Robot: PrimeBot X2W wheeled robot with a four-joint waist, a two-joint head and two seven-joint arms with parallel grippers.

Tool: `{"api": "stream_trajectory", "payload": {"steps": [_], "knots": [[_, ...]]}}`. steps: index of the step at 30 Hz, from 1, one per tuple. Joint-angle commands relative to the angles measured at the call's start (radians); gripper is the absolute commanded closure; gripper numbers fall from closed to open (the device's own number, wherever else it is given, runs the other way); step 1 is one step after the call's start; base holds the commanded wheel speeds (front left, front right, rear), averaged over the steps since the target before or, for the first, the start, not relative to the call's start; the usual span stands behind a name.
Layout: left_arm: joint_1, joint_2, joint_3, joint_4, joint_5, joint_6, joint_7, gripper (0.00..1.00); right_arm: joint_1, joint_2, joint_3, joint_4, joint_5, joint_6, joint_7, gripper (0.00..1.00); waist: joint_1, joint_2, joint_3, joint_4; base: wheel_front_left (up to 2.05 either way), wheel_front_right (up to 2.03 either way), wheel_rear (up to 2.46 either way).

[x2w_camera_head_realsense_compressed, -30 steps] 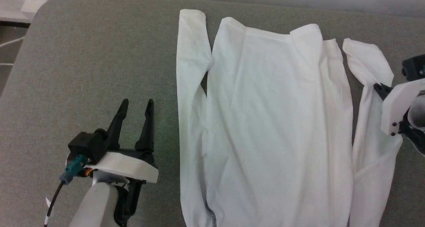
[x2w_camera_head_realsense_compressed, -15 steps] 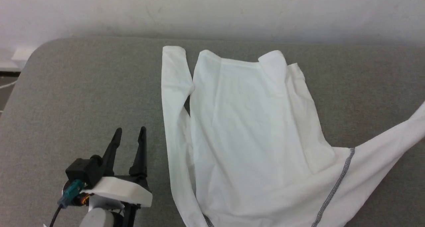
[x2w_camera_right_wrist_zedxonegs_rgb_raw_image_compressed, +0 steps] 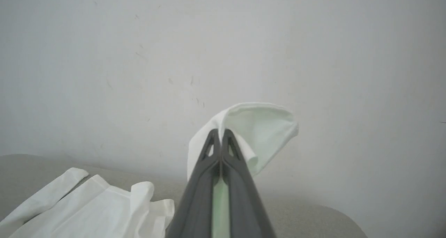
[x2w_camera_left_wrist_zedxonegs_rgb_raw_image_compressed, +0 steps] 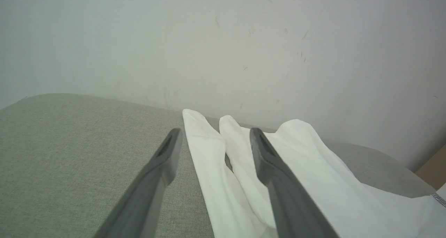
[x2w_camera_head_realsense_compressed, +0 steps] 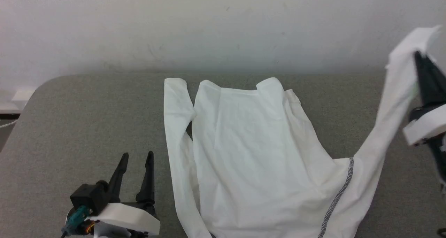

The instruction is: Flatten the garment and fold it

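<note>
Raised since half a second ago, the right hand now shows high at the right of the head view. It holds a sleeve cuff well clear of the surface, whereas before that sleeve ran out past the frame's edge. The camera has also tilted upward, so the wall takes up more of the picture.

The right hand's two dark fingers are pressed tight together on the cuff, and in the right wrist view a loop of white cloth bulges past the fingertips. From this hand the long sleeve hangs down and slants off to the hand's left to meet the body, where a line of dark grey stitching runs along the seam.

Further to the left, the rest of the thin white long-sleeved garment lies spread on the grey fabric-covered tabletop. Its far edge is near the pale wall, and one far corner is turned over.

Well apart from the right hand, the left hand sits low with its fingers parted to a moderate gap and nothing between them. The second sleeve lies straight on the tabletop just to this hand's right. This hand does not touch the tabletop.
</note>
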Motion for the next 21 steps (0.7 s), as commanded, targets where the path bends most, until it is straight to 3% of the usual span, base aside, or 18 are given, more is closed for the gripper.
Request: {"api": "stream_trajectory", "payload": {"steps": [1, 5, 8, 14, 21], "knots": [[0.012, -0.001, 0.0, -0.01, -0.005, 0.007, 0.006, 0.0, 0.033, 0.042, 0.027, -0.068, -0.017, -0.002, 0.016, 1.0, 0.0002, 0.0, -0.008, 0.004, 0.0, 0.0, 0.0], [0.016, -0.004, -0.009, -0.025, -0.008, 0.01, 0.016, 0.0, 0.096, 0.119, 0.155, -0.223, -0.048, -0.002, 0.076, 1.0, 0.0002, 0.0, 0.002, 0.022, 0.0, 0.0, 0.0], [0.01, -0.004, -0.015, -0.03, -0.01, 0.009, 0.024, 0.0, 0.098, 0.139, 0.258, -0.23, -0.06, -0.002, 0.09, 1.0, 0.0002, 0.0, 0.017, 0.04, 0.0, 0.0, 0.0], [-0.017, -0.011, -0.031, -0.028, -0.014, 0.003, 0.032, 0.0, 0.036, 0.176, 0.402, -0.065, -0.084, -0.002, 0.061, 1.0, 0.0002, 0.0, 0.057, 0.093, 0.0, 0.0, 0.0], [-0.048, -0.021, -0.039, -0.007, -0.021, -0.006, 0.025, 0.0, -0.047, 0.207, 0.502, 0.188, -0.158, -0.002, -0.004, 1.0, 0.0002, 0.0, 0.104, 0.157, 0.0, 0.0, 0.0]]}}
